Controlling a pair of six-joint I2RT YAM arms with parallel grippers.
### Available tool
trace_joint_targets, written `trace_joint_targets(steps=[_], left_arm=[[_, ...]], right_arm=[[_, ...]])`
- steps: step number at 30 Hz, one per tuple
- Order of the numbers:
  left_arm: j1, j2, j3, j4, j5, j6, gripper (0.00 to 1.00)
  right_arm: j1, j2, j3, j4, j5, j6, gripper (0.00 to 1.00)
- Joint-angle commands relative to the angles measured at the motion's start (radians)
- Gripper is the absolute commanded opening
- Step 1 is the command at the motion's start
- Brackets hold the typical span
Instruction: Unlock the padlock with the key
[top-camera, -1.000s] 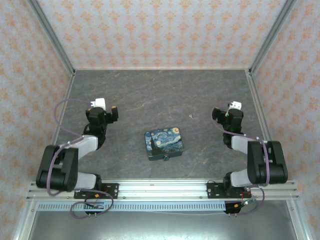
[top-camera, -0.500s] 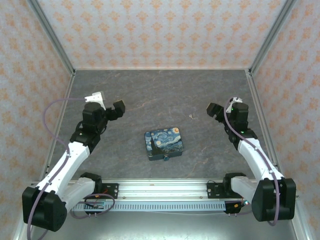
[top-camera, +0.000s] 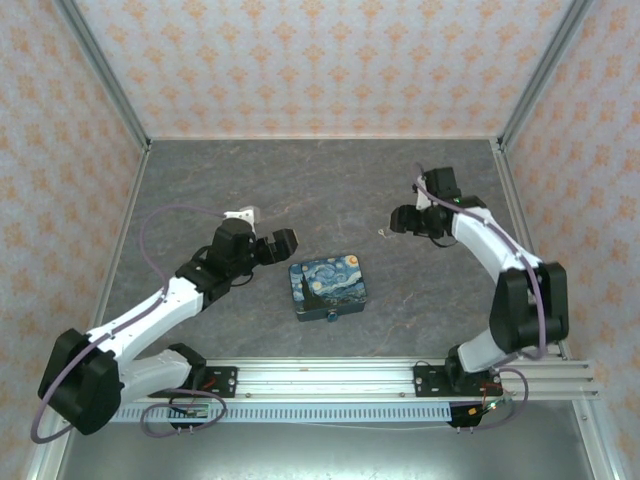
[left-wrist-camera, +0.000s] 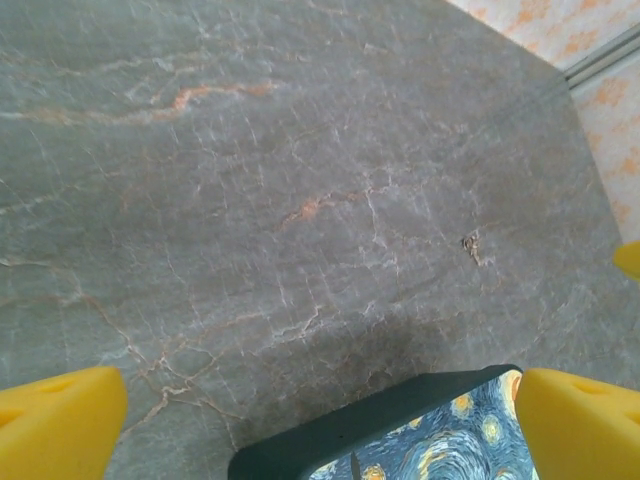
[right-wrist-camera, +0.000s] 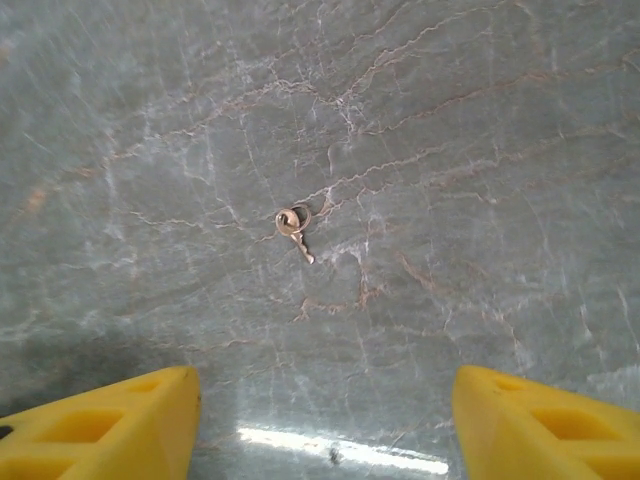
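Bright, even light falls from above; shadows are faint in the top view. A white glare streak crosses the tabletop (right-wrist-camera: 340, 445) in the right wrist view. A soft shadow fringes the printed box (left-wrist-camera: 420, 440) in the left wrist view.

Top cam: fixed high, behind arm bases at 6 o'clock, looks down & fwd over the whole table (top-camera: 300, 180). Left wrist cam: low, close, tilted fwd past left fingertips (left-wrist-camera: 60, 425); box (left-wrist-camera: 400, 440) edge at 6 o'clock, key (left-wrist-camera: 470, 245) at 3. Right wrist cam: close, approx straight down, key (right-wrist-camera: 293, 225) near centre. Shared w/ top: box (top-camera: 328, 284), key (top-camera: 383, 234) at its 1–2 o'clock.
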Motion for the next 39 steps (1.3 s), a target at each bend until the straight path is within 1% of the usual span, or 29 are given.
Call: trace_joint_targets(steps=[1, 5, 9, 16, 24, 39], left_arm=[[-0.013, 0.018, 0.052, 0.044, -0.011, -0.021, 1.0], [-0.014, 0.025, 0.061, 0.037, -0.015, -0.015, 1.0], [-0.013, 0.007, 0.056, 0.018, -0.029, -0.009, 1.0], [-0.014, -0.027, 0.04, -0.012, -0.054, -0.005, 1.0], [-0.014, -0.034, 0.044, -0.03, -0.072, 0.005, 1.0], [-0.014, -0.024, 0.048, -0.041, -0.077, 0.007, 1.0]], right_arm=[[0.052, 0.099, 0.114, -0.183, 0.09, -0.125, 0.66], [0.104, 0.247, 0.258, -0.277, 0.149, -0.196, 0.63], [0.129, 0.362, 0.382, -0.349, 0.187, -0.245, 0.6], [0.153, 0.516, 0.533, -0.434, 0.204, -0.3, 0.52], [0.16, 0.595, 0.605, -0.456, 0.194, -0.307, 0.47], [0.164, 0.663, 0.643, -0.476, 0.202, -0.302, 0.36]])
